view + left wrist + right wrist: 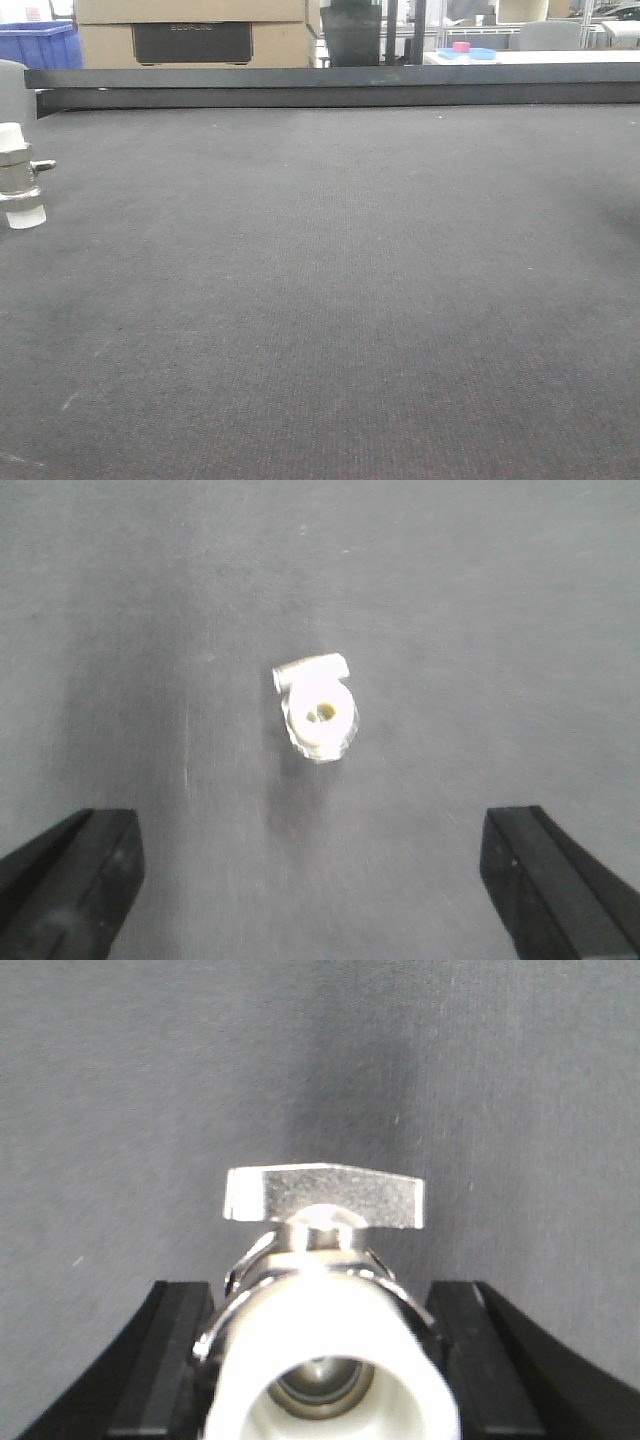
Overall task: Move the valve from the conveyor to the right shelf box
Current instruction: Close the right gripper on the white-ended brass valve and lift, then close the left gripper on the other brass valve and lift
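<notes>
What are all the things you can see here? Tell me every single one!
belt: one, dark grey, under everything.
rail: one, black, along the belt's far edge.
loose valve: one, silver and white, standing alone on the belt.
held valve: one, silver with a white end, between the right jaws.
cardboard boxes: two, tan, stacked behind the rail.
bin: one, blue, behind the rail, far left.
left gripper: one, black, jaws open above the loose valve.
right gripper: one, black, jaws shut on the held valve.
</notes>
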You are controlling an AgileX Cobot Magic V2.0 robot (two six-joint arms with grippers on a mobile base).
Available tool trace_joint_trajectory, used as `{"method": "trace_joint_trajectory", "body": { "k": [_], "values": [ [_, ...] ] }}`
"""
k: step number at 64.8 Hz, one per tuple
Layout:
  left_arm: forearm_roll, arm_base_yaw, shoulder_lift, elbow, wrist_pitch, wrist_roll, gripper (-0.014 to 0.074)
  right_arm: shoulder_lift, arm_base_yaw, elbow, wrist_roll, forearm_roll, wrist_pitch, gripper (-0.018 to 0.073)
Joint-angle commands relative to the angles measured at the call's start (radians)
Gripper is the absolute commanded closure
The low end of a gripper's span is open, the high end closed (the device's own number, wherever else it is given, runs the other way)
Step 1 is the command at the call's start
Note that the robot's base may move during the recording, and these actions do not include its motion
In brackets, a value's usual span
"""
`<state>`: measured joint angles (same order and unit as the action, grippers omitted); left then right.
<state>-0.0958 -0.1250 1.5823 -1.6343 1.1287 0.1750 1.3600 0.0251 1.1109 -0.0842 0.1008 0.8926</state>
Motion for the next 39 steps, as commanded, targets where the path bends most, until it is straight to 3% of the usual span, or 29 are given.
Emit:
{"method": "trace_joint_trajectory", "body": {
  "k": [1,12,29,39],
  "values": [
    [0.003,0.011,0.093,-0.049,0.006,0.015,0.0016,-0.072,-0.002,-0.027,-0.001,0.009,-0.050,0.0718],
    [0.077,0.034,0.223,-0.064,-0.033,0.015,0.0016,-0.128,-0.002,-0.033,-0.001,0.009,-0.044,0.0718],
    [0.067,0.050,0.349,-0.064,-0.103,0.015,0.0016,-0.135,-0.002,-0.033,-0.001,0.017,-0.027,0.0718],
    [0.014,0.050,0.391,-0.065,-0.128,0.015,0.0016,-0.135,-0.002,-0.033,-0.001,0.020,-0.027,0.0718]
  ]
}}
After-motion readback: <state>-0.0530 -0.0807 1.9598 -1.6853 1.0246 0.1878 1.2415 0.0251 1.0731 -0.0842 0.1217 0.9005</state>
